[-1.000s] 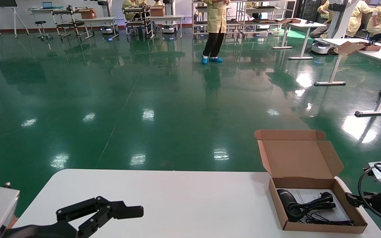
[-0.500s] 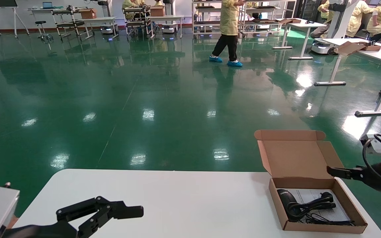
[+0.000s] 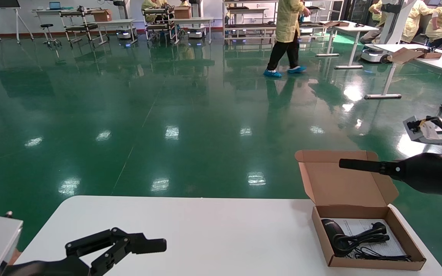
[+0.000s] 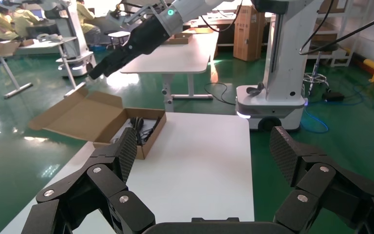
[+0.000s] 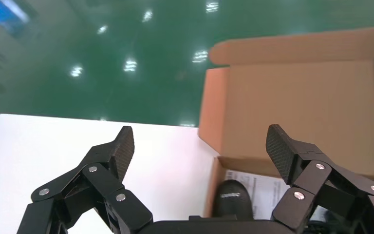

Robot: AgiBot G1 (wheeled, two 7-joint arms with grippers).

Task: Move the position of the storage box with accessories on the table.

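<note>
Right hand (image 5: 199, 151) spread wide | above storage box (image 3: 366, 241) | untouched

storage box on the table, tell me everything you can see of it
The storage box is a small, shallow brown cardboard mailer. Its hinged lid stands open at the far side, side tabs spread. It sits flat near the right end of the white table. Inside lie a black cylindrical device, coiled black cables and a printed white sheet. Neither gripper touches it.

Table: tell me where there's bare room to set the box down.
Bare table runs between the left gripper at the near left corner and the storage box. Crowded only at the right end, where the right gripper hangs before its raised lid.
</note>
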